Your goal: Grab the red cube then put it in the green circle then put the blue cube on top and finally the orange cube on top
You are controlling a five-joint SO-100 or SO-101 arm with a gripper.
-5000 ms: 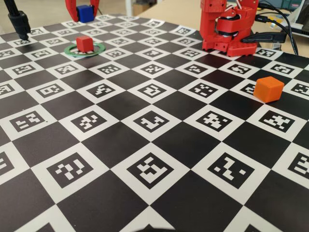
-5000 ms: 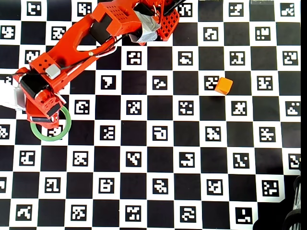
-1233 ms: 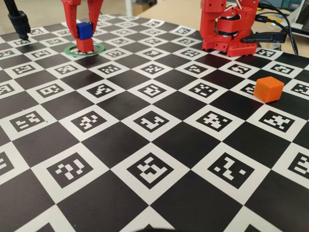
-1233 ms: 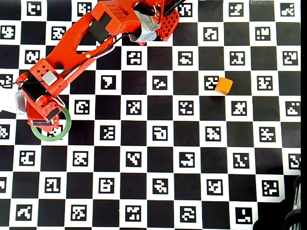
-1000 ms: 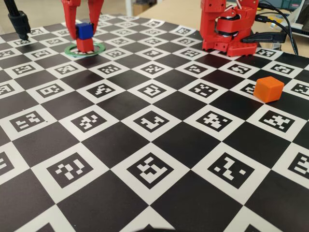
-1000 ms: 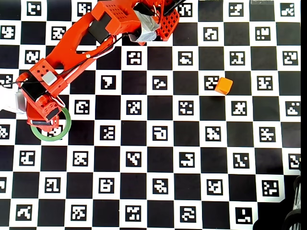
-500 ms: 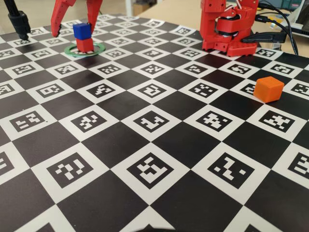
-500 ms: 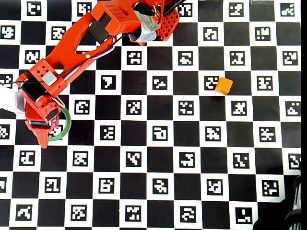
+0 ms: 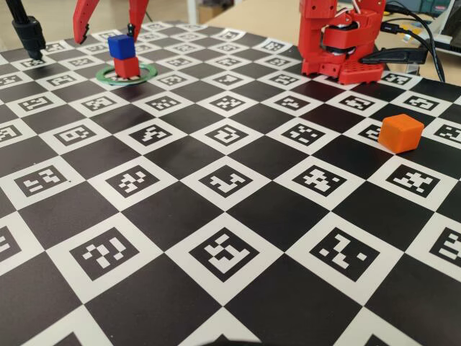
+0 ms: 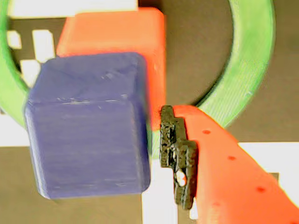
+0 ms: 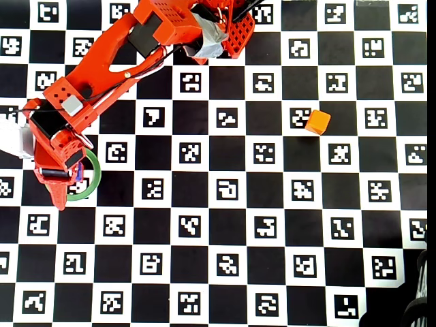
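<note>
Checkered marker board point(image 9: 238, 209) is filling the scene, with the red arm point(image 11: 109, 61) reaching from its base at the far edge down to the overhead view's left side. Its gripper point(image 9: 108, 25) is hanging spread wide and holding nothing, fingers clear of the stack. Below it the green circle point(image 9: 148, 72) is ringing the red cube point(image 9: 127, 67), which is carrying the blue cube point(image 9: 121, 46); the orange cube point(image 9: 400, 132) is sitting well apart

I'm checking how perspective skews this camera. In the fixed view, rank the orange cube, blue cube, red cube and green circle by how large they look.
1. Green circle, widest, though flat.
2. Orange cube, nearest the camera, which enlarges it.
3. Blue cube and red cube, stacked at the far end, look alike; no ranking between them.
</note>
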